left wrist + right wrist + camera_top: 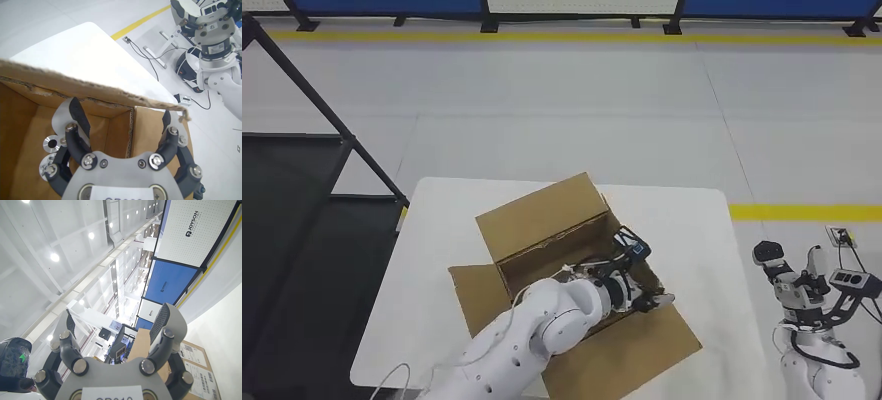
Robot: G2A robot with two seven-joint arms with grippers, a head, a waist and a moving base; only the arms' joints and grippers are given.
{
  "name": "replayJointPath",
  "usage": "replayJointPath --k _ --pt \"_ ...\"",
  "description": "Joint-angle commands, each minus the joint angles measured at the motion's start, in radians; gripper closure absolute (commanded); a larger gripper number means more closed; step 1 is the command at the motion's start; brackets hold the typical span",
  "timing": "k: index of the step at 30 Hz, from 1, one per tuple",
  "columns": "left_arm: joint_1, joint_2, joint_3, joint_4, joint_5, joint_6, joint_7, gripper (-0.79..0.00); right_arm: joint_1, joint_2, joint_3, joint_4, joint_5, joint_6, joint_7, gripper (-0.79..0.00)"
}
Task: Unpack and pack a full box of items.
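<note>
My left gripper (122, 117) is down inside the box (552, 250), against its right-hand wall. Its jaws are spread wide and there is nothing between them. In the left wrist view, the two black-padded fingers (79, 115) stand either side of an upright corrugated edge at an inside corner. I cannot tell whether either pad touches the cardboard. A frayed flap (94, 85) crosses just above the fingertips, and below them I see brown wall and floor, with two round metal parts lying at the left.

From the top view the box sits near the middle of the white table (432, 300), turned at an angle, with its flaps folded outward. One flap stands up on the far side, one lies out to the left and one lies toward the near right corner.

My right gripper (116, 321) is well apart from all this, off the table's right edge and held out over the floor. It points up toward the ceiling with its jaws also wide and nothing in them. Past its fingers, the right wrist view shows brown cardboard with printed labels (194, 364).

On the floor to the right of the table lie black cables (151, 58) and a small grey unit (184, 99), with a yellow floor line (802, 212) beyond. A black frame (332, 130) stands to the left of the table.
</note>
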Motion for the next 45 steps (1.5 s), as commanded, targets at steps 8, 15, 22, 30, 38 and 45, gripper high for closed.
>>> replayJointPath --k 8,15,22,30,38,45 --pt "0.144 0.048 -0.133 -0.214 0.062 -0.053 -0.042 -0.785 0.022 0.006 -0.028 -0.029 -0.037 0.041 0.020 -0.785" --pt "0.321 0.092 -0.279 -0.454 0.092 -0.096 -0.071 -0.785 0.055 0.012 -0.052 -0.032 -0.049 0.075 0.063 -0.785" --pt "0.568 0.136 -0.496 -0.768 0.115 -0.160 -0.047 -0.785 0.117 0.020 -0.080 -0.022 -0.061 0.125 0.116 -0.785" --pt "0.841 0.164 -0.868 -0.838 -0.010 -0.285 0.175 -0.785 0.226 0.028 -0.137 0.021 -0.114 0.208 0.165 -0.785" --pt "1.118 0.167 -1.190 -0.838 -0.233 -0.353 0.282 -0.785 0.331 0.032 -0.196 0.074 -0.151 0.269 0.177 -0.785" --pt "1.118 0.167 -1.190 -0.838 -0.233 -0.353 0.282 -0.785 0.331 0.032 -0.196 0.074 -0.151 0.269 0.177 -0.785"
